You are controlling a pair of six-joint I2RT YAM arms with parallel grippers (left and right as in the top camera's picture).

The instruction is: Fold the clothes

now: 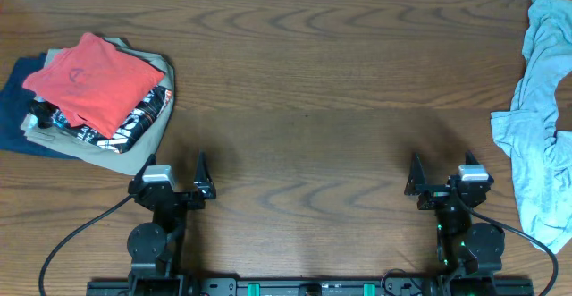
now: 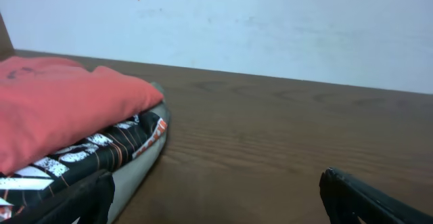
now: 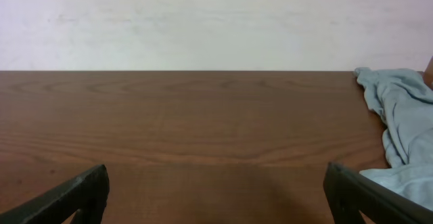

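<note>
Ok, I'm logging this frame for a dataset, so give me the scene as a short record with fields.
left pile: red-orange shirt folded on top, over black printed shirt, tan garment, navy garment
right edge: light blue garment, crumpled
left end effector: open, empty
right end effector: open, empty
table: brown wood

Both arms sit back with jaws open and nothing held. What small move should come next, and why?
Probably swing the right gripper toward the crumpled blue garment on its side. The red shirt already lies folded on top of the pile, so the blue one looks like the only piece left unfolded.
</note>
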